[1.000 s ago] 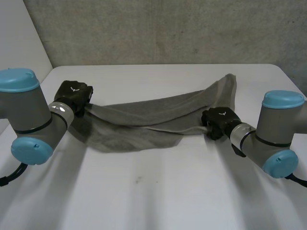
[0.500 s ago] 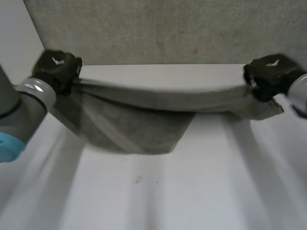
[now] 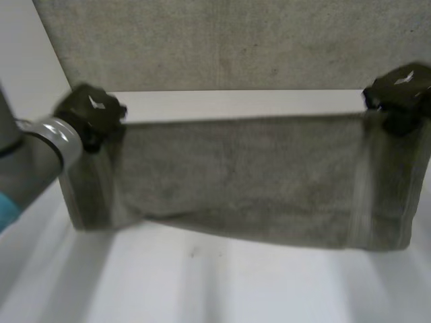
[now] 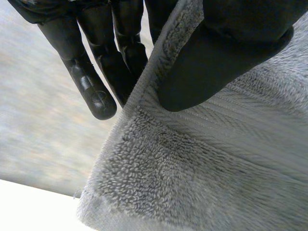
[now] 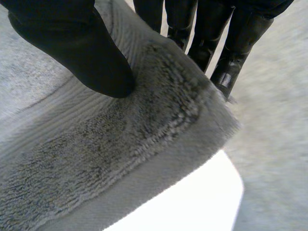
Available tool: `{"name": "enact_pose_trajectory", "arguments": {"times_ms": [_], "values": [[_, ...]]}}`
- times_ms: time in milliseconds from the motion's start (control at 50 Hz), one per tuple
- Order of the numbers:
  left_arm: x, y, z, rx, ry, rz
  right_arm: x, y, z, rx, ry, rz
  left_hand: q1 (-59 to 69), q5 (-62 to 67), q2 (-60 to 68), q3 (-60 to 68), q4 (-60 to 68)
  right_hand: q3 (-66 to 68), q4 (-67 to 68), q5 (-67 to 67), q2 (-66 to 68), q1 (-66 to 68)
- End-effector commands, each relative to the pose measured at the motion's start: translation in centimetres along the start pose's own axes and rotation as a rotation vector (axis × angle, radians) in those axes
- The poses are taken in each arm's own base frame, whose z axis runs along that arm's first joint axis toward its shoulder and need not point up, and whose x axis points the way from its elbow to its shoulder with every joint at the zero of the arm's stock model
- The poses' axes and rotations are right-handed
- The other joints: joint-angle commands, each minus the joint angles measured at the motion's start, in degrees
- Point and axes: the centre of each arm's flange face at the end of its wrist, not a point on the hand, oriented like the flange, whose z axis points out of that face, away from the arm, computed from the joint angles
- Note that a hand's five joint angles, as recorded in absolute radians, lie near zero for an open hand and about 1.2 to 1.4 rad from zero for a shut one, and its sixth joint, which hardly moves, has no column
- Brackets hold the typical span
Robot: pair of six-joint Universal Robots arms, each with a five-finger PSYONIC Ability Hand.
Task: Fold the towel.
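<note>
Fingers (image 4: 91, 86) of the left hand (image 3: 91, 111) straight along the back of the towel (image 3: 242, 175), with the thumb (image 4: 221, 57) pressed onto its front face, so pinching the cloth at one upper corner. Same hold on the other side: fingers of the right hand (image 3: 401, 91) behind the hem, thumb flat on the pile, clamping the opposite upper corner. From the head camera, left hand at about 10 o'clock and right hand at about 2 o'clock, well apart, both raised in front of the grey back wall (image 3: 236, 40). Between them, towel stretched wide and flat, top edge nearly level from one hand to the other, body hanging down across the middle toward 6 o'clock. Grey terry, with a woven band near each short side. Lower edge uneven, sagging a little deeper toward 4 o'clock than toward 8 o'clock. White tabletop (image 3: 202, 282) below and behind the cloth; cannot tell whether the lower edge touches it. Grey forearm (image 3: 40, 151) of the left arm reaching in from 9 o'clock.
</note>
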Motion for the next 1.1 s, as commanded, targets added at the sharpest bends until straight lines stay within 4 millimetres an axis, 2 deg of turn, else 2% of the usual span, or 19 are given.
{"name": "enact_pose_trajectory", "arguments": {"times_ms": [20,100,180,200,220,240,340,540,580,640,680,700,740,820,980,1020,1040,1080,1100], "values": [[2.8,3.1,5.4,-0.084,0.076,0.002,-3.6,1.6,4.4,-0.057,-0.082,-0.049,11.3,10.3,10.2,10.3,10.2,12.0,11.8,13.7,12.9,24.9],[1.8,2.1,7.3,-0.032,0.029,0.021,-3.4,0.5,6.1,-0.014,0.002,-0.084,11.3,10.3,10.2,10.3,10.2,12.0,11.8,13.7,12.9,24.9],[-3.8,-3.2,9.5,0.184,-0.236,0.039,1.1,-3.8,7.3,0.181,0.333,-0.129,11.3,10.3,10.2,10.3,10.2,12.0,11.8,13.7,12.9,24.9],[-6.2,-5.3,9.3,0.265,-0.356,0.022,2.9,-5.8,6.8,0.279,0.457,-0.135,11.3,10.3,10.2,10.3,10.2,12.0,11.8,13.7,12.9,24.9],[-6.2,-5.3,9.3,0.265,-0.357,0.022,2.9,-5.8,6.8,0.28,0.458,-0.135,11.3,10.3,10.2,10.3,10.2,12.0,11.8,13.7,12.9,24.9],[-8.3,-7.1,8.8,0.335,-0.47,0.007,4.5,-7.7,6.0,0.385,0.572,-0.138,11.3,10.3,10.2,10.3,10.2,12.0,11.8,13.7,12.9,24.9],[-11.9,-10.2,5.9,0.459,-0.664,-0.05,6.4,-10.7,2.9,0.594,0.755,-0.164,11.3,10.3,10.2,10.3,10.2,12.0,11.8,13.7,12.9,24.9],[-7.6,-5.8,5.5,0.342,-0.513,-0.129,1.2,-6.2,4.5,0.516,0.506,-0.146,11.3,10.3,10.2,10.3,10.2,12.0,11.8,13.7,12.9,24.9],[-4.8,-2.9,6.1,0.254,-0.434,-0.13,-0.6,-4.0,5.1,0.469,0.421,-0.095,11.3,10.3,10.2,10.3,10.2,12.0,11.8,13.7,12.9,24.9],[-3.2,-1.5,6.2,0.211,-0.389,-0.126,-1.8,-2.9,5.4,0.443,0.372,-0.082,11.3,10.3,10.2,10.3,10.2,12.0,11.8,13.7,12.9,24.9],[0.2,1.8,6.8,0.119,-0.291,-0.118,-3.7,-0.5,5.9,0.381,0.275,-0.062,11.3,10.3,10.2,10.3,10.2,12.0,11.8,13.7,12.9,24.9],[0.2,1.8,6.8,0.118,-0.291,-0.118,-3.7,-0.5,5.9,0.38,0.275,-0.061,11.3,10.3,10.2,10.3,10.2,12.0,11.8,13.7,12.9,24.9],[3.3,4.9,7.0,0.042,-0.21,-0.105,-6.4,2.6,6.7,0.292,0.164,-0.042,11.3,10.3,10.2,10.3,10.2,12.0,11.8,13.7,12.9,24.9],[5.7,7.4,6.7,-0.025,-0.15,-0.093,-8.8,5.7,7.3,0.178,0.08,-0.026,11.3,10.3,10.2,10.3,10.2,12.0,11.8,13.7,12.9,24.9],[7.6,9.6,3.2,-0.164,-0.044,-0.049,-11.6,8.4,4.4,-0.061,-0.125,-0.062,11.3,10.3,10.2,10.3,10.2,12.0,11.8,13.7,12.9,24.9],[7.0,8.9,0.3,-0.22,0.01,0.013,-11.7,8.1,1.9,-0.157,-0.215,-0.074,11.3,10.3,10.2,10.3,10.2,12.0,11.8,13.7,12.9,24.9],[7.0,8.9,0.3,-0.22,0.01,0.014,-11.7,8.1,1.9,-0.158,-0.216,-0.074,11.3,10.3,10.2,10.3,10.2,12.0,11.8,13.7,12.9,24.9],[7.2,8.5,-3.1,-0.302,0.117,0.064,-11.2,7.7,-1.6,-0.269,-0.318,-0.095,11.3,10.3,10.2,10.3,10.2,12.0,11.8,13.7,12.9,24.9],[7.2,8.5,-3.2,-0.302,0.117,0.064,-11.2,7.7,-1.6,-0.269,-0.318,-0.095,11.3,10.3,10.2,10.3,10.2,12.0,11.8,13.7,12.9,24.9]]}}
